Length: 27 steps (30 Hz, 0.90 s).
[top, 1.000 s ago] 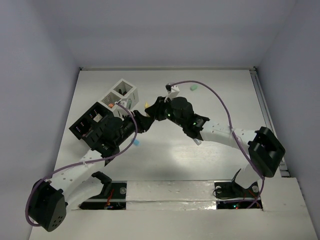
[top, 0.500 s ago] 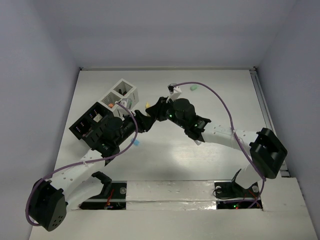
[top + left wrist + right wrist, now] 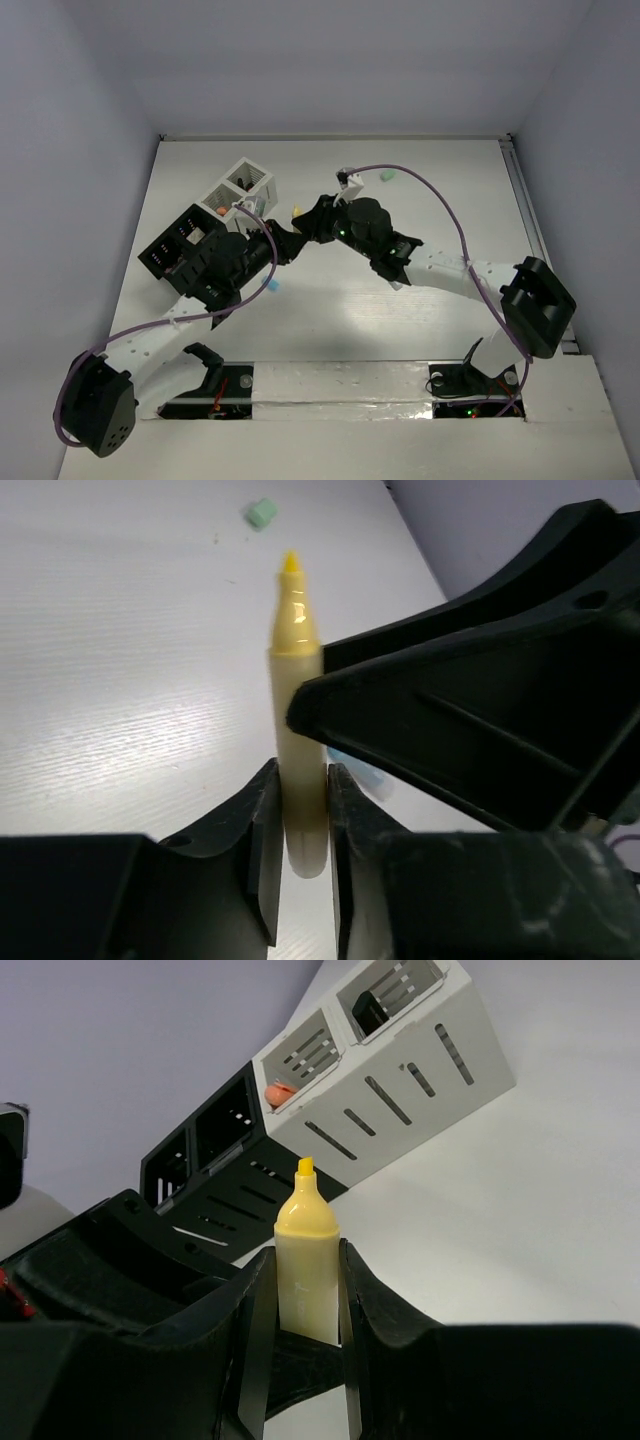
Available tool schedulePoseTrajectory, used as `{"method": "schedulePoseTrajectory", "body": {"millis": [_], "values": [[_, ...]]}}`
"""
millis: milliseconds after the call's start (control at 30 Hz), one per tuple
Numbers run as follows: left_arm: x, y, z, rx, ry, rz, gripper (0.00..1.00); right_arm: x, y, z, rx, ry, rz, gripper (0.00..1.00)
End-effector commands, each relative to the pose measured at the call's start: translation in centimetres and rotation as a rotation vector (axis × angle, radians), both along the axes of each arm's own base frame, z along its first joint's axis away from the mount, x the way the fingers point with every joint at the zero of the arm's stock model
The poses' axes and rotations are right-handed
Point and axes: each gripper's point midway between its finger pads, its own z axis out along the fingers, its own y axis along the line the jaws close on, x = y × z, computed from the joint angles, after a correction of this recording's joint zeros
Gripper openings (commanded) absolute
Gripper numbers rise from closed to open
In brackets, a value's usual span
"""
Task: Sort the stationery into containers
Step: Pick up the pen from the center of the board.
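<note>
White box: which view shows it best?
Right wrist. The white box sits large in the upper frame, slats and both compartments clear, an orange piece in one. Top view shows it small, from above. Left wrist does not show it.

The top camera looks down from high behind onto the whole table [image 3: 330, 310]. The 2 wrist cameras sit close, facing each other along 1 shared marker [image 3: 297, 680]; right wrist and top share the white box [image 3: 400, 1070].
</note>
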Motion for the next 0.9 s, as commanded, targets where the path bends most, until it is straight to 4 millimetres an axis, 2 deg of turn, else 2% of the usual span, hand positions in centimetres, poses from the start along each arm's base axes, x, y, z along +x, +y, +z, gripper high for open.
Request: {"method": "schedulePoseTrajectory", "body": {"millis": [0,33,133,200,233,300,333,400,533,567,600,633,667,733,833,867], "values": [[-0.1,-0.8,1.4,-0.025,-0.056,-0.040,0.10,-0.3,-0.1,2.9,0.070,-0.062,-0.001,0.00],[-0.1,-0.8,1.3,-0.022,-0.057,-0.042,0.00,-0.3,-0.1,3.0,0.072,-0.066,0.000,0.00],[-0.1,-0.9,1.3,-0.020,-0.052,-0.048,0.00,-0.2,-0.3,3.2,0.076,-0.078,-0.009,0.00],[-0.2,-0.9,1.1,-0.021,-0.048,-0.049,0.06,-0.1,-0.4,3.3,0.075,-0.083,-0.013,0.00],[-0.2,-0.9,1.1,-0.021,-0.048,-0.051,0.15,-0.1,-0.4,3.3,0.075,-0.083,-0.013,0.00],[-0.2,-0.9,1.0,-0.020,-0.046,-0.049,0.16,-0.2,-0.4,3.3,0.077,-0.085,-0.013,0.00],[-0.3,-0.9,1.0,-0.020,-0.046,-0.051,0.13,-0.2,-0.4,3.4,0.081,-0.088,-0.012,0.00],[-0.2,-0.9,0.8,-0.014,-0.044,-0.053,0.01,-0.3,-0.5,3.5,0.082,-0.089,-0.013,0.00],[0.0,-0.4,0.8,-0.001,-0.054,-0.024,0.00,-0.5,-1.0,3.5,0.076,-0.091,-0.018,0.02],[0.0,-0.2,0.9,-0.001,-0.060,-0.013,0.00,-0.5,-1.2,3.4,0.074,-0.090,-0.025,0.07],[0.0,-0.1,1.0,0.000,-0.064,-0.011,0.00,-0.6,-1.5,3.0,0.064,-0.088,-0.029,0.21],[0.0,0.0,1.0,0.001,-0.073,-0.008,0.00,-0.8,-1.8,3.2,0.063,-0.094,-0.033,0.28],[-0.2,0.1,1.0,-0.001,-0.081,-0.006,0.00,-0.8,-2.1,3.3,0.056,-0.099,-0.040,0.41],[-0.5,0.2,1.4,-0.023,-0.110,-0.010,0.00,-1.2,-3.0,3.4,0.042,-0.101,-0.052,0.49],[-1.0,0.5,1.1,-0.035,-0.120,-0.009,0.00,-1.6,-4.0,2.8,0.001,-0.097,-0.061,0.60],[-1.1,0.6,0.7,-0.028,-0.117,-0.013,0.00,-1.8,-4.6,3.4,0.003,-0.105,-0.076,0.65]]}}
